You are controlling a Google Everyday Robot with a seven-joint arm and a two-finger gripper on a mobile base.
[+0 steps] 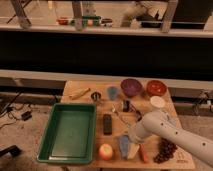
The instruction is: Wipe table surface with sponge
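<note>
Over grainy wooden tabletop (102,86), partly closed fingers (131,137) at oblong blue-yellow sponge (124,146)

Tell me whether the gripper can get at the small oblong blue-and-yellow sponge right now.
Probably yes. The gripper, jaws partly shut, sits right at the sponge near the front edge of the wooden table surface. Nothing lies between them, though the round orange fruit sits close beside it.

Table surface (102,86) light brown, grained; sponge (124,146) dull blue, pale yellow; tray (70,132) green; arm (170,131) white.
</note>
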